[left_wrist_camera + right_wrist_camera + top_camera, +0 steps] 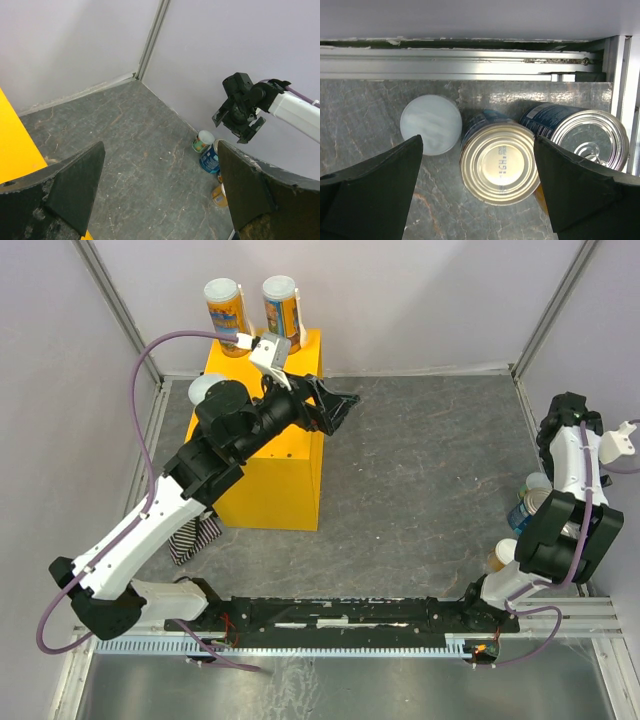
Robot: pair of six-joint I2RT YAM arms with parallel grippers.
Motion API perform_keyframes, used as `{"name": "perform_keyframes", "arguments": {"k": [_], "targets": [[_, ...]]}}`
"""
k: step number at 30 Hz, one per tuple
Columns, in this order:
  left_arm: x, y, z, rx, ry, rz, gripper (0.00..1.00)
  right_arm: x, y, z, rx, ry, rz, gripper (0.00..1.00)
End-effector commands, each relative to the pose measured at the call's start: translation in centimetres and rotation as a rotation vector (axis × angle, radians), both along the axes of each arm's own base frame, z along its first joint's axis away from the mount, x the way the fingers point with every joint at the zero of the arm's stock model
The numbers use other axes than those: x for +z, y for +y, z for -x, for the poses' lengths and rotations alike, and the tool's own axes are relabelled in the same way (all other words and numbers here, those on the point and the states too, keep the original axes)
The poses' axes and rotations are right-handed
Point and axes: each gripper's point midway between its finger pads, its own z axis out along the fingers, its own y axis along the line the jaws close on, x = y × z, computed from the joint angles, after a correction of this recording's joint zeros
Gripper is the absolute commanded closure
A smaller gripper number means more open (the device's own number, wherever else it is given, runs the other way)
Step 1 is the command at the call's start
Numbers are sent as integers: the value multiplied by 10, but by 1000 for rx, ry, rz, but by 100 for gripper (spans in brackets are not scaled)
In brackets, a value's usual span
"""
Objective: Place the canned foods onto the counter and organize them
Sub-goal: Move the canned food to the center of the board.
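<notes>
Four cans are not yet on the counter. They stand upright against the right wall, long axes vertical: a white-lidded can, a silver-ended can, a pull-tab can and an orange can. The right hand hangs directly above them, spread and empty, with the silver-ended can under its gap. The left hand, also spread and empty, is well apart, beside the yellow counter, which carries a far pair of cans. The right arm is nearer.

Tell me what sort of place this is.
Probably a lab robot test cell, not a kitchen: plain pale walls in aluminium framing, the left arm and right arm bolted to one rail, a yellow box standing in as counter.
</notes>
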Motion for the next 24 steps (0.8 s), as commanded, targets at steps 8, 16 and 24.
{"name": "perform_keyframes", "arguments": {"k": [8,16,24], "targets": [[24,-1,23,-74,-99,79,1,-13,-27,25,-146,42,40,0],[19,-3,28,-103,-116,73,1,-30,-30,37,-205,72,23,1],[17,-4,27,-102,-124,64,1,-53,-25,37,-202,111,-30,1]]}}
